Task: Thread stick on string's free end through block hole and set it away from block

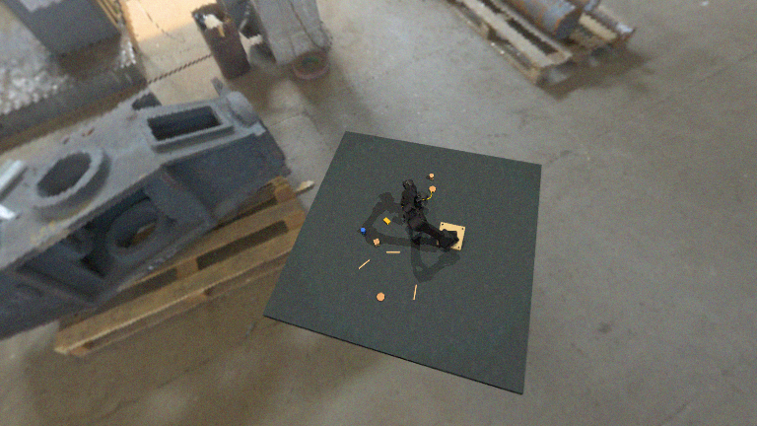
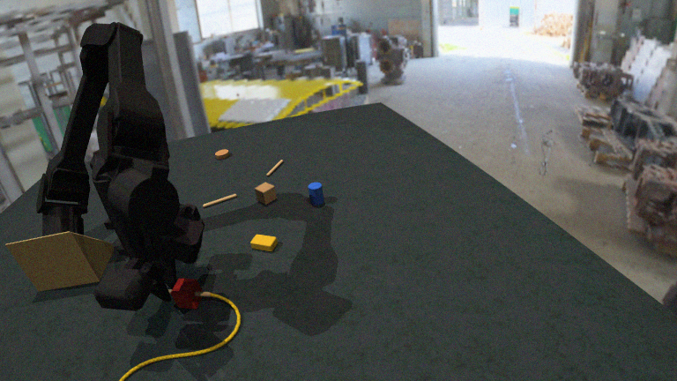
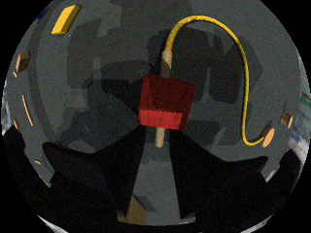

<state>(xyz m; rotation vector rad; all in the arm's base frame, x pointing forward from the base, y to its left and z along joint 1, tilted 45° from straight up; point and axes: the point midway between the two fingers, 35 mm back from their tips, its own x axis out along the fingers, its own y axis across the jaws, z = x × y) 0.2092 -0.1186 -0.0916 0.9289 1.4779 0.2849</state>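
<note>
The red block (image 2: 185, 293) (image 3: 165, 99) stands on the table. The wooden stick (image 3: 159, 138) runs through its hole: the bare end sticks out on the gripper side, the string end on the far side. The yellow string (image 2: 238, 317) (image 3: 246, 83) (image 1: 429, 196) curves from there to the round button (image 3: 268, 136) (image 1: 432, 189). My gripper (image 3: 157, 130) (image 2: 167, 295) is partly open, with its fingertips on either side of the bare stick end, close to the block. Gaps show between stick and fingers. In the top view the arm hides the block.
A yellow block (image 1: 386, 221) (image 2: 264, 242) (image 3: 65, 20), a blue cylinder (image 1: 363, 230) (image 2: 315, 194), a wooden cube (image 1: 376, 242) (image 2: 265, 193) and loose sticks (image 1: 392, 251) (image 2: 219, 200) lie farther off. Another small wooden piece (image 1: 431, 176) (image 3: 287, 119) is near the button.
</note>
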